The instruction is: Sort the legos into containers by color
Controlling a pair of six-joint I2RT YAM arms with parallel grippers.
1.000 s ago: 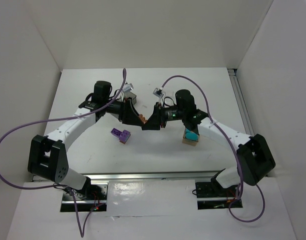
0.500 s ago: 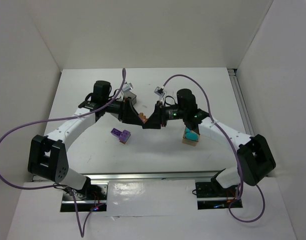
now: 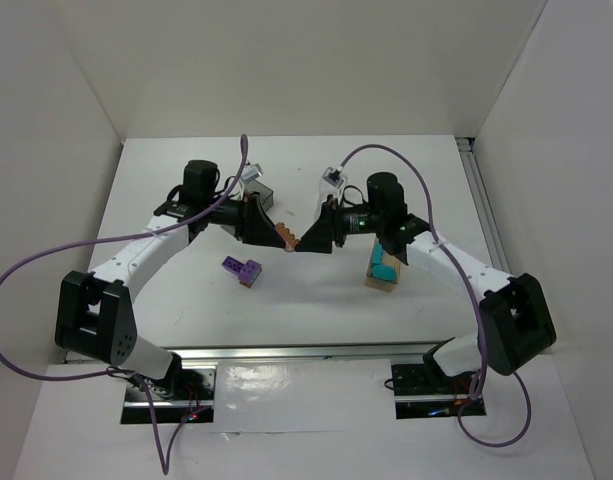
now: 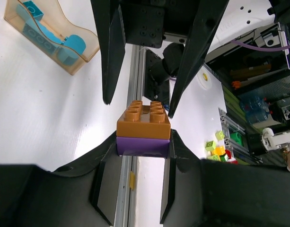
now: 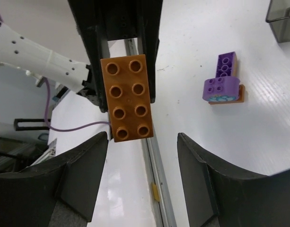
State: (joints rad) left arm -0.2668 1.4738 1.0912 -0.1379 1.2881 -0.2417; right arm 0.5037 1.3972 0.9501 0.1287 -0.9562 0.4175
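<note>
- The left claw [image 4: 144, 147] is clamped on a two-brick stack [image 4: 144, 132], which is held between the two arms near the middle of the white worktop [image 3: 186, 290].
- The stack is made up of an orange-brown studded plastic brick [image 4: 144, 120] seated on a purple plastic brick [image 4: 143, 145]. In the left wrist view the dark fingers [image 4: 101, 187] are seen pressed against the sides of the purple one.
- Eight studs in two rows of four are shown on the orange-brown brick in the right wrist view, where its far half is gripped from both sides.
- The right claw [image 5: 142, 139] is held apart. Its fingertips [image 5: 90, 153] are placed either side of the free end of the orange-brown brick, and a gap is seen on each side.
- A small cluster of purple studded pieces [image 3: 242, 269] is left loose on the worktop, nearer than the claws and on the left arm's side. An orange-brown piece [image 5: 240, 94] is seen under its edge.
- Teal bricks [image 4: 71, 45] are held in a tan translucent rectangular container [image 4: 83, 54], which is set on the worktop beneath the right arm.
- A corner of a dark smoky-grey translucent container [image 5: 282, 21] is seen at the edge of the right wrist view, well apart from the purple cluster. Its contents cannot be told.
</note>
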